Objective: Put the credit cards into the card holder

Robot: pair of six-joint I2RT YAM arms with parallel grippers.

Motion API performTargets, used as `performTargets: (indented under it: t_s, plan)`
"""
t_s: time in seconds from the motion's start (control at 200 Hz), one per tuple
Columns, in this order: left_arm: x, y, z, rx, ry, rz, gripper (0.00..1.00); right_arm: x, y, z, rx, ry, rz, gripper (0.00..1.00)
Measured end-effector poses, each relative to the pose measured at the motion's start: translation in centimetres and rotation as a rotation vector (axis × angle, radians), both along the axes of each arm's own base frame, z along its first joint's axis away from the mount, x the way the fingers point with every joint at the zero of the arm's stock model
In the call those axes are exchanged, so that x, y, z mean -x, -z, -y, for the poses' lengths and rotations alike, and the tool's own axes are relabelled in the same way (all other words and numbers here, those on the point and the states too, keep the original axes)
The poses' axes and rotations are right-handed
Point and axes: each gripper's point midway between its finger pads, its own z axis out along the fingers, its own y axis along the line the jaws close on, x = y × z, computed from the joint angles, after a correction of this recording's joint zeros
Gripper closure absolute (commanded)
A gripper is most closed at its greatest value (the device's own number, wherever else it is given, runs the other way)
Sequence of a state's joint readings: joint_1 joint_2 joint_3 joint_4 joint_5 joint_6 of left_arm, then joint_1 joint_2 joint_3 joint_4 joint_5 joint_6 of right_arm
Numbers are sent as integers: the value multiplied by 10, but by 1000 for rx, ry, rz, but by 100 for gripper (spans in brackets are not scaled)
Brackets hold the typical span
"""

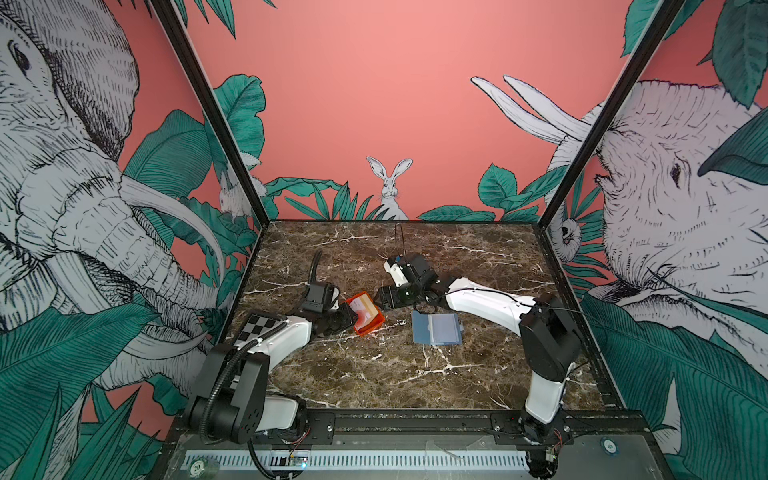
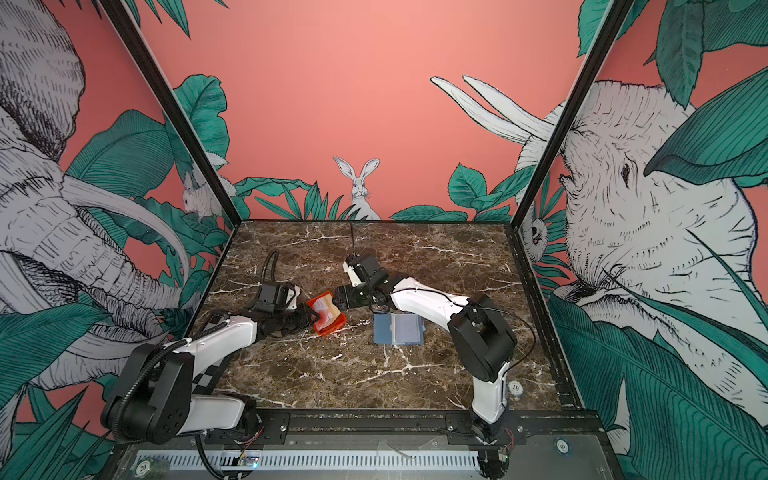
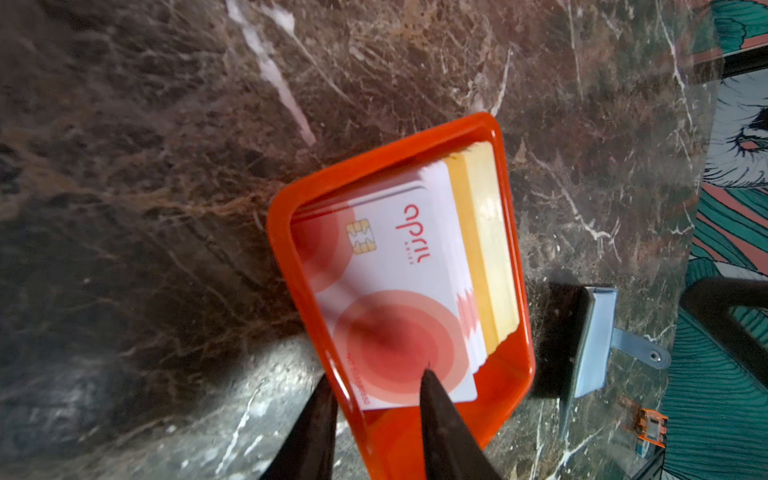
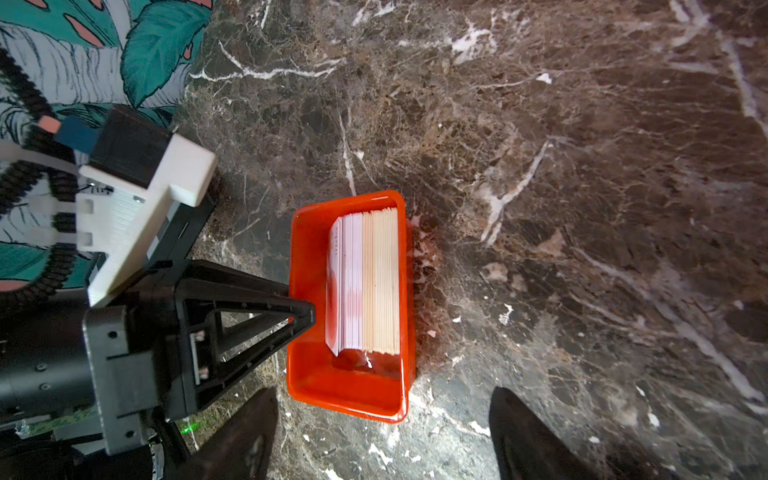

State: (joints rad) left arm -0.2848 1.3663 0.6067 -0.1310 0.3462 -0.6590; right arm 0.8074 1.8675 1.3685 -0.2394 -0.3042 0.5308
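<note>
Your left gripper, unclenched, straddles the glossy orange tray wall. Right gripper gapes empty; cards stacked, wallet flat.

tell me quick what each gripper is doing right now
left gripper: open, jaws astride the orange tray's wall, one fingertip over the top credit card, nothing gripped
right gripper: open, empty, near the tray's end

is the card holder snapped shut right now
No, in a top view the card holder lies spread open, with its inner clear sleeves facing up.
</note>
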Motion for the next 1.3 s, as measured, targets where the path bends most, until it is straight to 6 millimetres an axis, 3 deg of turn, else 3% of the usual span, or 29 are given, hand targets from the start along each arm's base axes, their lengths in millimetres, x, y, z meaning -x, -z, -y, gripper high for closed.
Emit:
performTargets:
  t_s: [0.19, 0.455, 0.94, 1.14, 1.3]
  plan:
    - [-5, 0, 5, 17, 12, 0, 71, 3, 8, -6, 7, 6, -26, 24]
    - [-5, -1, 6, 26, 19, 1, 69, 9, 16, -17, 13, -8, -43, 24]
    - [-5, -6, 6, 9, 35, -1, 71, 0, 36, -26, 58, -27, -50, 20]
    - [-6, -26, 4, -4, 39, 30, 72, -2, 40, -28, 68, -35, -49, 20]
    - [-16, -44, 9, 13, 53, 75, 81, -3, 45, -27, 84, -31, -50, 21]
